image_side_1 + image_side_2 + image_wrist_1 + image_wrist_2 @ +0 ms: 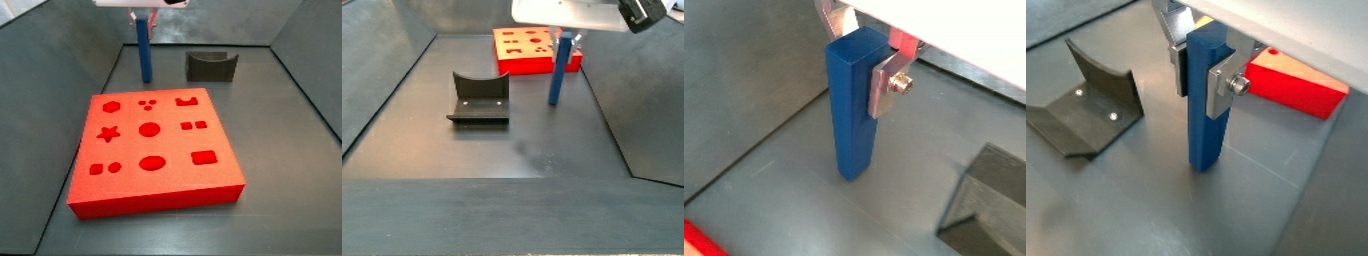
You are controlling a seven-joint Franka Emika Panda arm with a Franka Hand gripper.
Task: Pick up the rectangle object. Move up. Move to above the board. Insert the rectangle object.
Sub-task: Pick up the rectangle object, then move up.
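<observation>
The rectangle object is a long blue bar point(851, 110) standing upright between my fingers; it shows in both wrist views point(1207, 125) and both side views point(142, 55) point(557, 75). My gripper point(859, 55) point(1201, 78) is shut on the bar's upper end, at the back of the bin point(142, 20) point(567, 38). The bar's lower end is at or just above the grey floor; I cannot tell which. The red board point(167, 146) with shaped holes lies flat in front of the bar in a side view, apart from it, and shows beside it elsewhere point(529, 68) point(1300, 88).
The dark fixture point(210, 66) point(477, 98) stands on the floor beside the bar, a short way off, and shows in both wrist views point(1086, 100) point(994, 195). Grey bin walls point(54, 60) rise on all sides.
</observation>
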